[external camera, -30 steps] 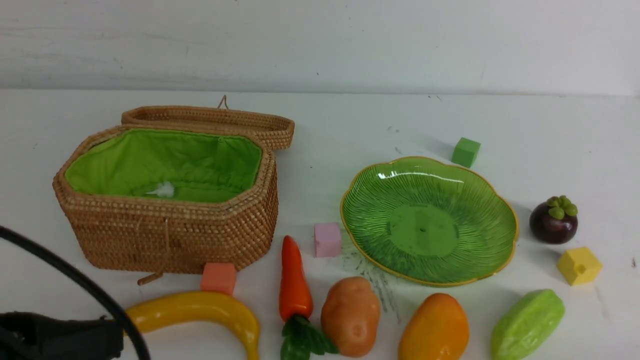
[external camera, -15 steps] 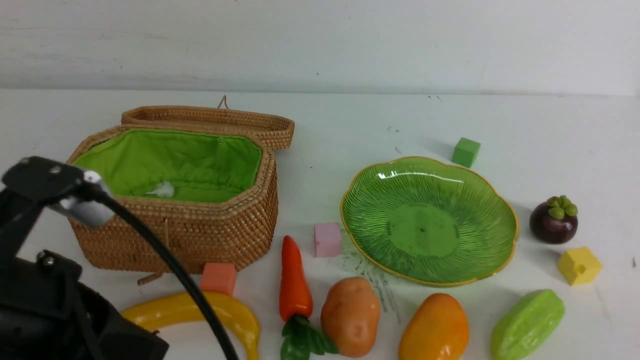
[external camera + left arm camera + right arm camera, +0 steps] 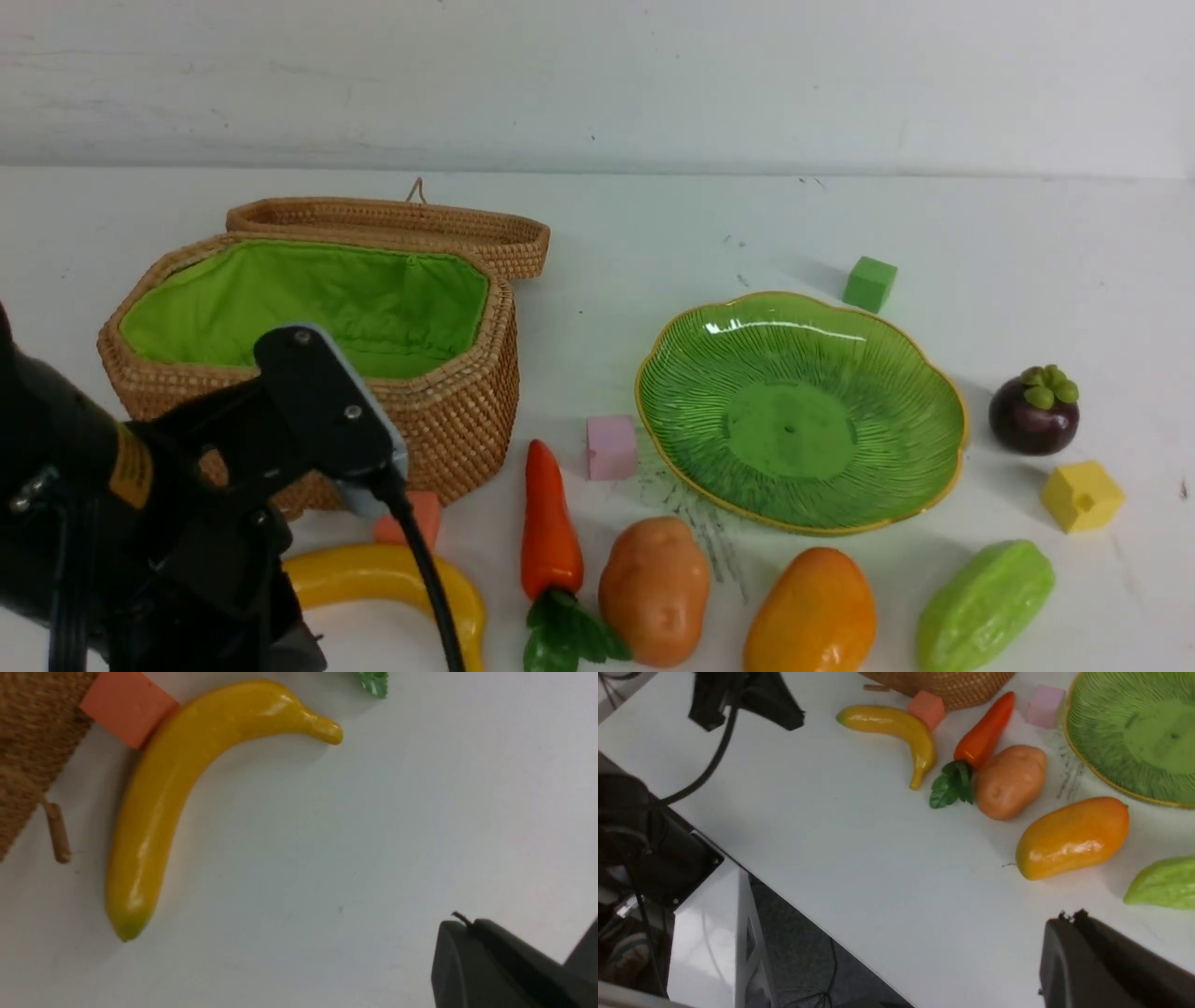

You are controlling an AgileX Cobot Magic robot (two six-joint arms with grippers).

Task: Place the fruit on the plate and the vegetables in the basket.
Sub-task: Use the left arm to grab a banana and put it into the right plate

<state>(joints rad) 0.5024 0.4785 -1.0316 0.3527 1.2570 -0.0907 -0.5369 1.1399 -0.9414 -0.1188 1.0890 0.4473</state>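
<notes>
The empty green plate (image 3: pixel 803 411) sits right of centre and the open wicker basket (image 3: pixel 448 439) stands at the left. Along the front edge lie the banana (image 3: pixel 392 579) (image 3: pixel 159 798), carrot (image 3: pixel 549 523) (image 3: pixel 983 735), potato (image 3: pixel 653 588) (image 3: pixel 1011 781) and mango (image 3: pixel 812 611) (image 3: pixel 1071 837). The mangosteen (image 3: pixel 1033 411) stands right of the plate. My left arm (image 3: pixel 187 485) hangs over the front left corner; its gripper (image 3: pixel 462 924) is shut and empty, well apart from the banana. My right gripper (image 3: pixel 1069 917) is shut and empty above bare table near the mango.
A ribbed light-green fruit (image 3: pixel 982 602) lies at the front right. Foam cubes are scattered about: green (image 3: pixel 870 283), pink (image 3: pixel 611 447), yellow (image 3: pixel 1081 496), and orange (image 3: pixel 425 513) against the basket. The table's near edge (image 3: pixel 794 877) drops off beside my left arm.
My left arm has come down and swung right across the front left corner, now covering part of the basket's front and the banana's left end. No object has moved.
</notes>
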